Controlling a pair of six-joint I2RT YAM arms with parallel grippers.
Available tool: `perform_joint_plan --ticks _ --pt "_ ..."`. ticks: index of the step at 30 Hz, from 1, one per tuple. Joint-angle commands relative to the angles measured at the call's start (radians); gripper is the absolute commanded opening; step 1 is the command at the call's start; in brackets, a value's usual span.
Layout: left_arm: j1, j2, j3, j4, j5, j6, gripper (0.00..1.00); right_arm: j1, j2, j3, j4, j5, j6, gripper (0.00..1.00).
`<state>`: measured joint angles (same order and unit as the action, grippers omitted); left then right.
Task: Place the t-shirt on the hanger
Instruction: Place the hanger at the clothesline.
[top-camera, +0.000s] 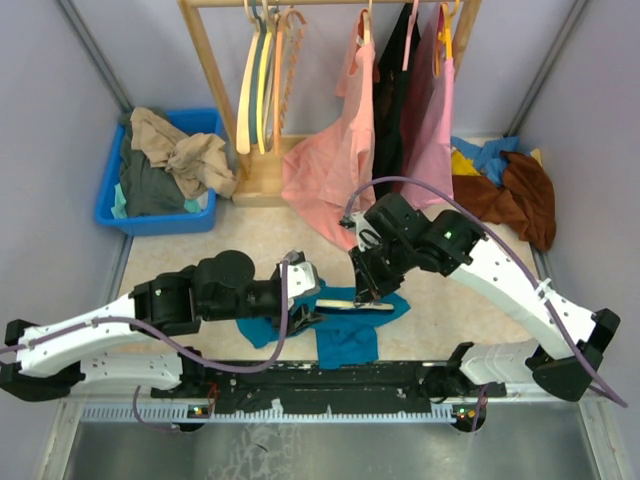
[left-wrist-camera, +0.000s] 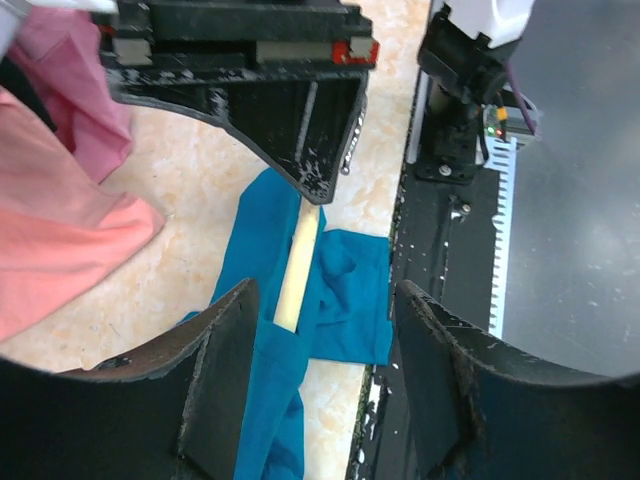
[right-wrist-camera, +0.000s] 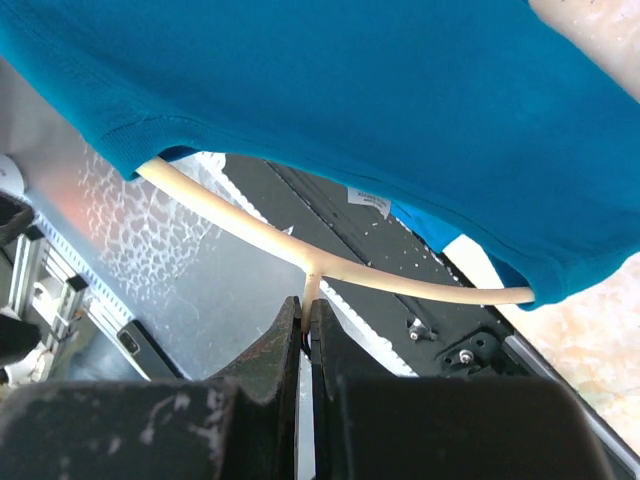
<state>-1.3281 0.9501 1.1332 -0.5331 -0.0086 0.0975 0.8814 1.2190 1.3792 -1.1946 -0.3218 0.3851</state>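
Observation:
The teal t-shirt (top-camera: 345, 335) hangs over the table in front of the arm bases, draped over the pale cream hanger (top-camera: 362, 305). My right gripper (top-camera: 366, 288) is shut on the hanger's thin neck, seen in the right wrist view (right-wrist-camera: 309, 310). There the hanger (right-wrist-camera: 240, 228) curves to both sides, its ends under the t-shirt (right-wrist-camera: 350, 100). The hook is hidden. My left gripper (top-camera: 303, 312) is open above the shirt. In the left wrist view (left-wrist-camera: 325, 345) the t-shirt (left-wrist-camera: 350, 290) and one hanger arm (left-wrist-camera: 297, 265) lie beyond its spread fingers (left-wrist-camera: 220, 380).
A wooden rack (top-camera: 215, 75) at the back holds spare hangers (top-camera: 262, 80), pink garments (top-camera: 340, 165) and a black one (top-camera: 395, 100). A blue bin (top-camera: 110, 195) of clothes stands at the back left. A pile of brown, yellow and blue clothes (top-camera: 510, 180) lies at the back right.

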Motion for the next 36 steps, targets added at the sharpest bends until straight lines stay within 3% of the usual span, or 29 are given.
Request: perform_joint_plan --ticks 1,11,19,21,25,27,31,36 --pt "0.002 0.031 0.051 -0.075 0.113 0.042 0.63 -0.005 -0.015 0.109 -0.039 -0.062 -0.062 0.00" --pt "0.003 0.170 0.080 -0.100 0.166 0.074 0.61 -0.005 0.001 0.180 -0.078 -0.102 -0.084 0.00" --pt "0.002 0.218 0.104 -0.108 0.115 0.101 0.57 -0.005 0.008 0.199 -0.085 -0.103 -0.095 0.00" --pt "0.003 0.226 0.109 -0.112 0.092 0.106 0.51 -0.005 0.008 0.199 -0.083 -0.105 -0.097 0.00" --pt "0.003 0.244 0.122 -0.118 0.068 0.112 0.17 -0.005 0.003 0.195 -0.077 -0.106 -0.094 0.00" --pt "0.003 0.251 0.129 -0.121 0.054 0.112 0.10 -0.005 0.002 0.195 -0.076 -0.107 -0.095 0.00" --pt "0.002 0.259 0.142 -0.132 0.046 0.111 0.00 -0.005 -0.002 0.198 -0.072 -0.106 -0.088 0.00" --pt "0.002 0.244 0.153 -0.131 0.062 0.107 0.00 -0.005 -0.008 0.195 -0.056 -0.092 -0.074 0.00"
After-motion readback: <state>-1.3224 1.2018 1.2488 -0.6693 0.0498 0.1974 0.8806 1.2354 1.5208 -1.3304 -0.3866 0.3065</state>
